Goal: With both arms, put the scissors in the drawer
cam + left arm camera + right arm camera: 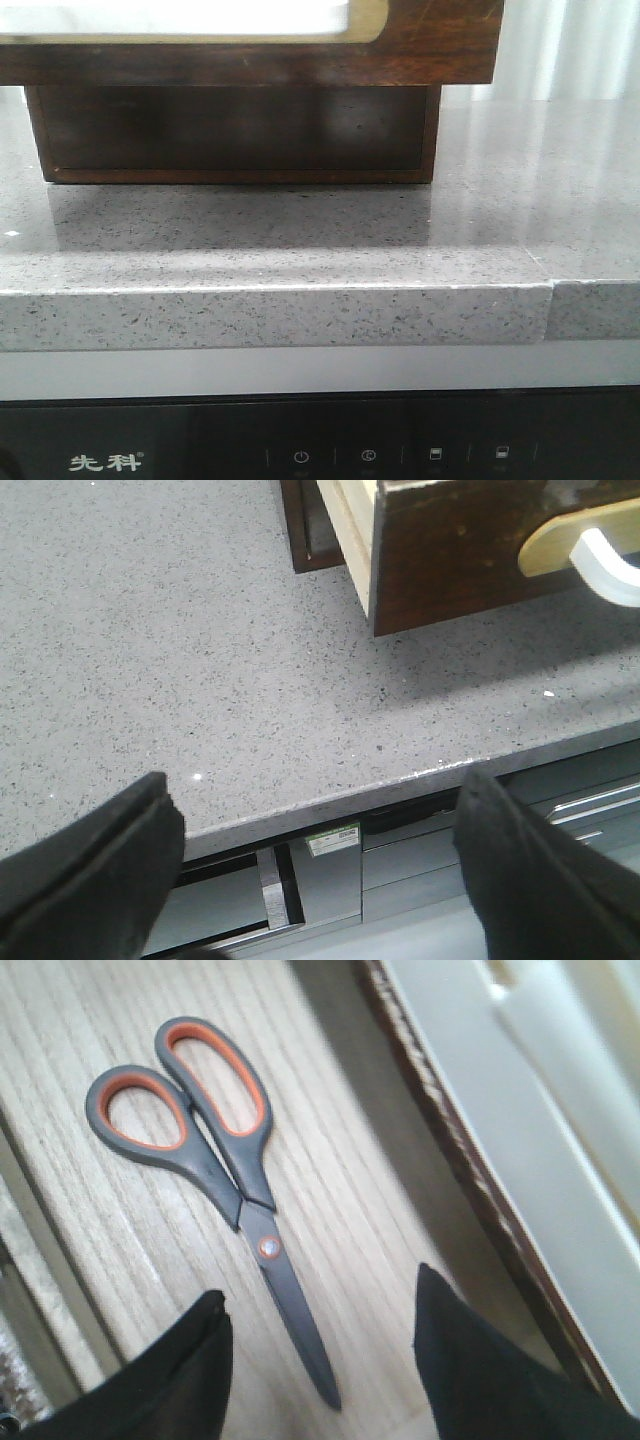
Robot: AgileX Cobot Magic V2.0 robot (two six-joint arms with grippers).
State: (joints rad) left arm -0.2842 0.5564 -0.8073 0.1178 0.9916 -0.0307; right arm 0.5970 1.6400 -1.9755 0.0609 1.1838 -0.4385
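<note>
1. The right gripper [320,1360] stood spread and empty, its black fingers [480,1370] hovering over the scissors [215,1175], whose blade tip pointed between them.
2. The scissors lay flat and closed on the pale wood floor of the drawer [330,1190], grey handles farthest from the gripper. Placing looked done; closing the drawer remained.
3. The left gripper [315,870] was also spread, holding nothing, above the edge of the speckled grey countertop [200,660].
4. Beyond it, the drawer front [450,550] jutted out open, its gold frame [550,545] showing.
5. From the front, the drawer overhung the counter ahead of the cabinet [240,135]; an appliance panel [330,445] sat below the counter edge.
</note>
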